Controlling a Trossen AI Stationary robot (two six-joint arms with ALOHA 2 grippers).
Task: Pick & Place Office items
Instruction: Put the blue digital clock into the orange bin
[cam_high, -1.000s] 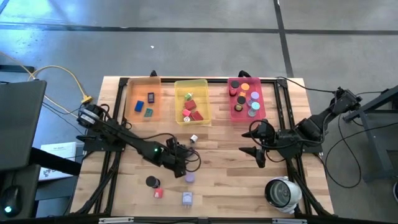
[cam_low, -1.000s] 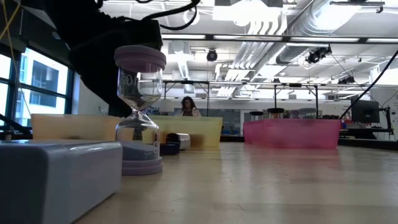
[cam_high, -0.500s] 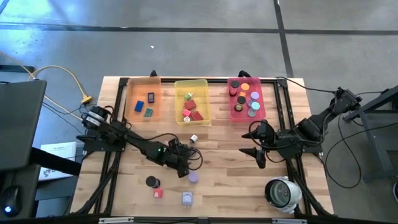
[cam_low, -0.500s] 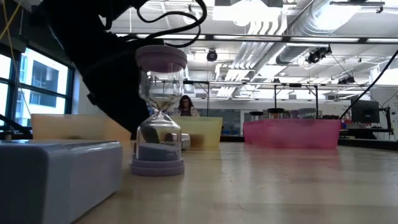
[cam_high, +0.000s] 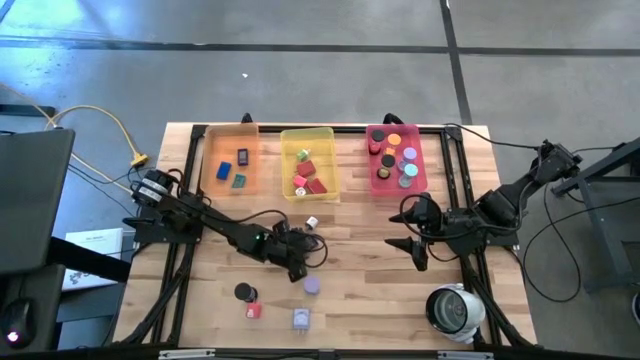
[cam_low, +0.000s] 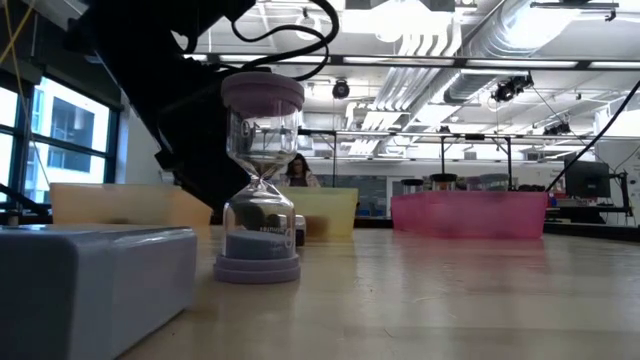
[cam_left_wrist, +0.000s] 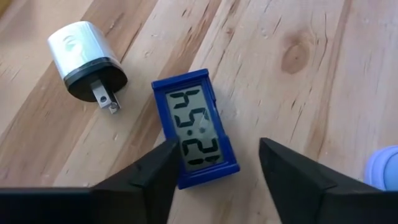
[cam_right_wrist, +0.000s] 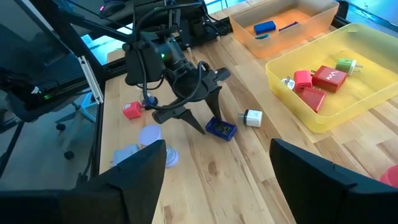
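Narrowing since a second ago, left fingers (cam_left_wrist: 214, 180) straddle the blue clock (cam_left_wrist: 196, 127), not yet pinching.

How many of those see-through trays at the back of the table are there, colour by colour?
Orange tray: 1
Yellow tray: 1
Pink tray: 1
Total: 3

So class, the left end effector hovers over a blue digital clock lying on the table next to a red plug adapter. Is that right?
Not quite. The adapter beside the blue digital clock is white with a black face, not red, as the left wrist view shows. The left end effector does hover over the clock.
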